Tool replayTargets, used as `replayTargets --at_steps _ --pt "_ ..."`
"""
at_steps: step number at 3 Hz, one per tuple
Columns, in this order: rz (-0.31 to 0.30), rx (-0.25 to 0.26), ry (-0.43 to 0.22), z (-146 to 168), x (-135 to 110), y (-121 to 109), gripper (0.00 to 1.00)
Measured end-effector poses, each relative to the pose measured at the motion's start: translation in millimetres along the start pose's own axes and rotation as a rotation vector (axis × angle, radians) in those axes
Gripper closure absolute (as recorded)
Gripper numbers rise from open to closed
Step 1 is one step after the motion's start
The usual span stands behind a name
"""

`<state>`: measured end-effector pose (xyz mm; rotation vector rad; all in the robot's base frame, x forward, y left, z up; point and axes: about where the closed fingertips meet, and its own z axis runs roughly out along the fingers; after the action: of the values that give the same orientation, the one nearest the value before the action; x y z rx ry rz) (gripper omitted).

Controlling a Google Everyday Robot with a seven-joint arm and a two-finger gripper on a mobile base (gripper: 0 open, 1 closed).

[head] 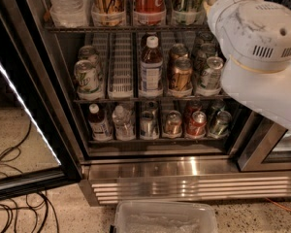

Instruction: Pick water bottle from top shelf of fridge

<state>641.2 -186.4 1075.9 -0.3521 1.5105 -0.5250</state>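
The fridge [160, 166] stands open in the camera view. On its top shelf [136, 28], at the far left, stands the water bottle [67, 6], clear and ribbed. Its cap is cut off by the picture's top edge. Cans in clear cups [107, 17] fill the lanes to its right. My white arm [259, 47] covers the upper right of the fridge, well to the right of the bottle. My gripper is partly in view.
The middle rack holds a brown-liquid bottle [150, 64] and several cans. The lower rack holds small bottles [99, 123] and cans. The open glass door [24, 110] juts out at the left. Cables [14, 203] lie on the floor, and a clear plastic bin [165, 220] sits below the grille.
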Motion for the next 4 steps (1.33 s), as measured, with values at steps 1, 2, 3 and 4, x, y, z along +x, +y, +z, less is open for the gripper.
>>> replayTargets --at_steps 1,2,3,4 --pt "0.004 0.004 -0.001 2.1 2.3 4.5 0.41" --pt "0.006 0.009 -0.004 3.1 3.0 5.6 0.41" --pt "0.007 0.012 -0.008 4.3 3.1 6.2 0.41" --pt "0.006 0.012 -0.008 5.7 3.9 6.9 0.4"
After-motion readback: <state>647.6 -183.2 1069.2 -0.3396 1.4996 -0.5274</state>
